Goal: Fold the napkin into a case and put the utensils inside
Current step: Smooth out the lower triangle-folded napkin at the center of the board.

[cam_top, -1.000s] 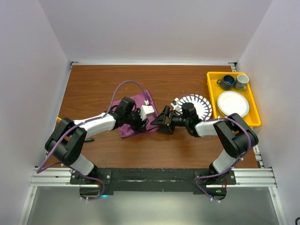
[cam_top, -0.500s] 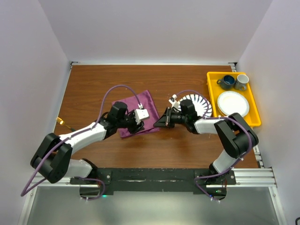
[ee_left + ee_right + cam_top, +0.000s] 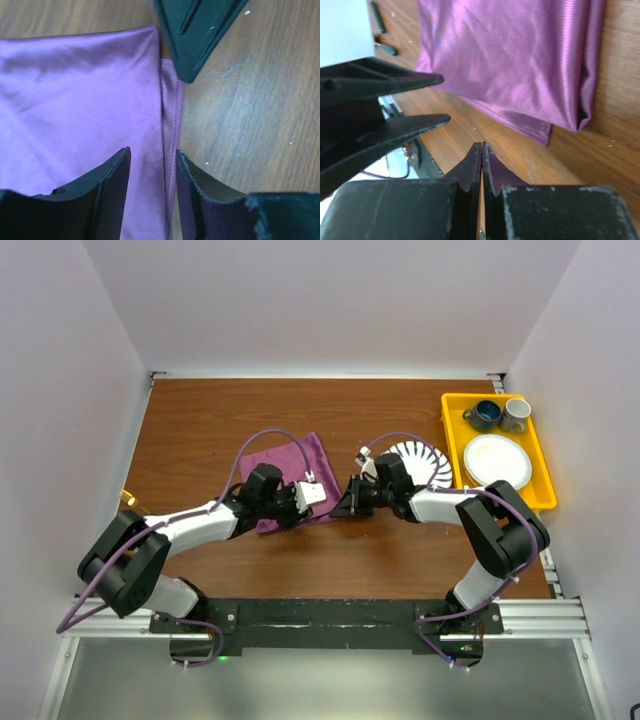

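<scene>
moved: against a second ago, we see the right gripper (image 3: 481,146) gone from wide apart to closed, and its arm covers less of the striped plate (image 3: 425,462); the left arm's elbow now sits nearer the left table edge
gold piece (image 3: 128,498): at the far left edge of the table (image 3: 200,410), well apart from the cloth; too small for us to name
left gripper (image 3: 152,151): low over the napkin's right edge; fingers stand a narrow gap apart, straddling the hem; we see nothing pinched between them
napkin (image 3: 285,462): plum-purple, lying flat on the wood left of centre; the left wrist view shows one layer folded over another, with a thin strip of the lower layer sticking out on the right
right gripper: fingers pressed together, nothing between them; the tip is over bare wood just beside the napkin's edge, facing the left gripper's fingers
striped plate: right of centre, partly behind the right arm
yellow tray (image 3: 447,430): at the far right edge of the table
tray contents: we see a blue cup (image 3: 486,415) and a grey cup (image 3: 516,414) at the far end, and a white plate (image 3: 497,461) nearer us
</scene>
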